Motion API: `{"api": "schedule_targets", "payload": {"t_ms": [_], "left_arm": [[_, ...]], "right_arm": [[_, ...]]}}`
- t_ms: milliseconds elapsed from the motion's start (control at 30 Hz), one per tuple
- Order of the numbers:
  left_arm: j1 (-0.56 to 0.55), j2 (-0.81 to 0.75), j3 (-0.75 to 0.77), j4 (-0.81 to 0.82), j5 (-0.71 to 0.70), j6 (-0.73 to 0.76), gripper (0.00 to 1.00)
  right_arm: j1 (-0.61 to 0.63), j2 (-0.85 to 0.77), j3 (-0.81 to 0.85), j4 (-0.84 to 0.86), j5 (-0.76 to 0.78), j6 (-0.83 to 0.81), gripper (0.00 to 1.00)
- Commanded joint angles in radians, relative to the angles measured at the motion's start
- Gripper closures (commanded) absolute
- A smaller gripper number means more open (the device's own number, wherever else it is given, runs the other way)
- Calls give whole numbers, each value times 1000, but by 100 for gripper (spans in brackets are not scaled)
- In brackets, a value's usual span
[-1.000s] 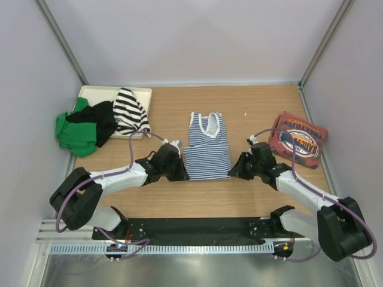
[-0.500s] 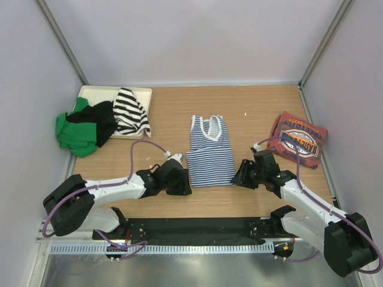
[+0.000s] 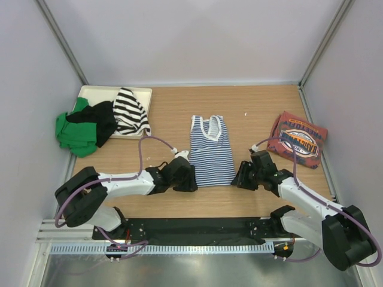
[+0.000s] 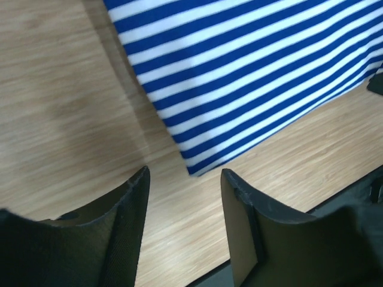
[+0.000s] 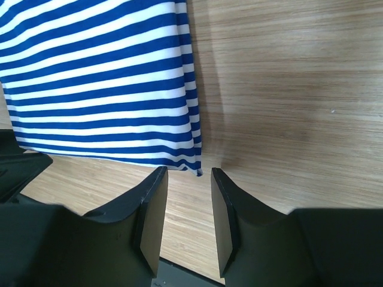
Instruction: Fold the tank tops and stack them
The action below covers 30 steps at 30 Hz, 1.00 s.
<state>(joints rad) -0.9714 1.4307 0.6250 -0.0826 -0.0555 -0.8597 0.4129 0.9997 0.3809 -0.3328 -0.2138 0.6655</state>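
Striped tank top [image 3: 210, 152] flat at counter [image 3: 251, 107] centre, neck toward 12 o'clock. Left claw [image 3: 190, 179] at its 7 o'clock hem corner, jaws parted, gripping nothing. Right claw [image 3: 242, 176] at 5 o'clock corner, jaws parted, also gripping nothing. Red tank top [image 3: 297, 139] folded at 3 o'clock. Pile of tops [image 3: 99, 119] at 10 o'clock, partly on tray [image 3: 143, 92].

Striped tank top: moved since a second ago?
Yes. The hem of the striped tank top has come slightly nearer the black base rail.
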Motion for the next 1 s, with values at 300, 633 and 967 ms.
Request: {"api": "schedule_targets", "payload": {"t_ms": [300,633,967], "left_arm": [[-4,86,48,34,2,10,97],[-79,-79,41,-121,-20,-10,100],[-130,-159,82,-189,26,-79,100]], "right_arm": [[12,53,21,49,22,25,95],[33,-173,50,-116,-15,62,99],[38,-323,139,-293,27,49,99]]}}
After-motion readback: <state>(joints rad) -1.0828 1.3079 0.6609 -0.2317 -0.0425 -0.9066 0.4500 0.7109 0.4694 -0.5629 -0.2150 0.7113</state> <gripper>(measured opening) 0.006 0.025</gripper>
